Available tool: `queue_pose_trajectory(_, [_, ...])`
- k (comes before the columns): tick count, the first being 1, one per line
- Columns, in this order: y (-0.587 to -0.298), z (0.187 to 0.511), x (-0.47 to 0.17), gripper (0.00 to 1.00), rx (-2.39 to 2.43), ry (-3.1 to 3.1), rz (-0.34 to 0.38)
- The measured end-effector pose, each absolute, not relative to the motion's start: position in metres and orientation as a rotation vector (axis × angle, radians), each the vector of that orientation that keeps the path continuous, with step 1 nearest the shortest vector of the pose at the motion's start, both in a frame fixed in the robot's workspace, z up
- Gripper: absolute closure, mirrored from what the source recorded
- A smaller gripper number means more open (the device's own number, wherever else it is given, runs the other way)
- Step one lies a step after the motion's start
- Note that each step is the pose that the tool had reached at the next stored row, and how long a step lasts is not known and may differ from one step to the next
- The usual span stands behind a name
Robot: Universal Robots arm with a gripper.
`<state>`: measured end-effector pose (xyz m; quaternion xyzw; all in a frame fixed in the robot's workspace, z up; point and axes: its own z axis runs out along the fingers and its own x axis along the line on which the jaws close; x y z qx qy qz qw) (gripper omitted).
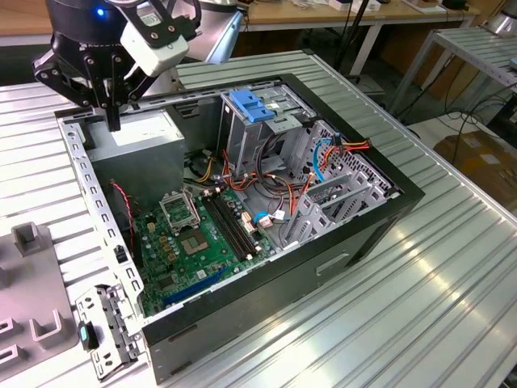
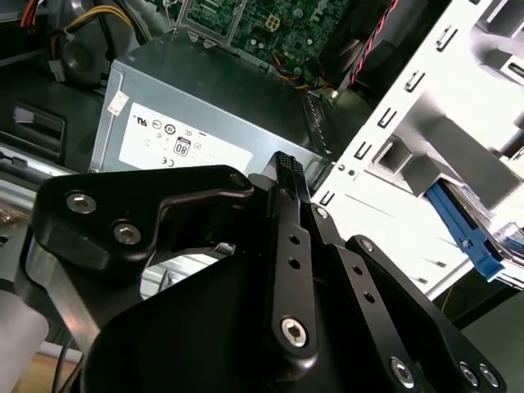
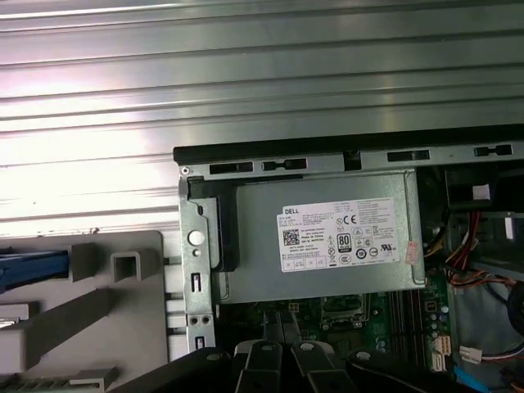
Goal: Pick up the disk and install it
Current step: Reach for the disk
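**A:** Start at the hand [image 1: 113, 123]: fingers pinched together, nothing between them, pointing straight down.

**B:** It hangs just above the grey power-supply box [image 1: 137, 139], at the corner of the open computer case [image 1: 339, 242] on the exterior view's left. I see no contact, though the gap looks small.

**A:** And the disk?

**B:** Not in the hand, that much is plain. In the first wrist view there's a blue rail that I take for the side of the disk [image 3: 31, 267]. It lies in the grey holder [image 3: 131, 319] out on the counter [image 3: 246, 74], just outside the case wall. Most of it runs off the frame.

**A:** So how far along are we?

**B:** Early, I'd say. The pick-up isn't made and nothing is installed. The drive cage [image 1: 266, 141] under the light-blue latch plate [image 1: 252, 107] sits well apart from the hand, across the case.

**A:** The arm's pose?

**B:** The wrist is upright over that back corner and the hand is vertical. The motherboard [image 1: 194, 242] lies open below and to the side, untouched.
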<state>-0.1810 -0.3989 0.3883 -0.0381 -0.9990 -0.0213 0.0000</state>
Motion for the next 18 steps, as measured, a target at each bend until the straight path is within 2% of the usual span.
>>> queue_pose_trajectory(18, [-0.399,0.387,-0.193,0.89,-0.120,-3.132,-0.066])
